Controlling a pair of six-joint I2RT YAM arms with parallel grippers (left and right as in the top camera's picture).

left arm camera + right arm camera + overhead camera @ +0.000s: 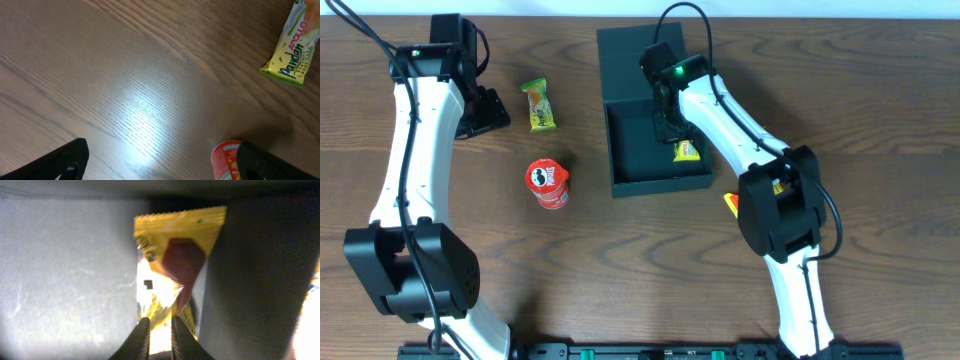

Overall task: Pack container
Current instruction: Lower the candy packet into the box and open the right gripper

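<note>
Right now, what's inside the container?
A yellow snack packet sits inside the container, right jaws nearly closed at its lower end. The right arm hides part of the floor, so more could sit there unseen.

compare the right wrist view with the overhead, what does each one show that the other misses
Right wrist only: the yellow packet's crimped top edge and dark red patch, with the right hand's fingers almost together over its lower end. Overhead only: the Pringles can, the green Apollo pandan packet, the open left hand and the container's flap lid. Both: the yellow packet lying inside the container.
</note>
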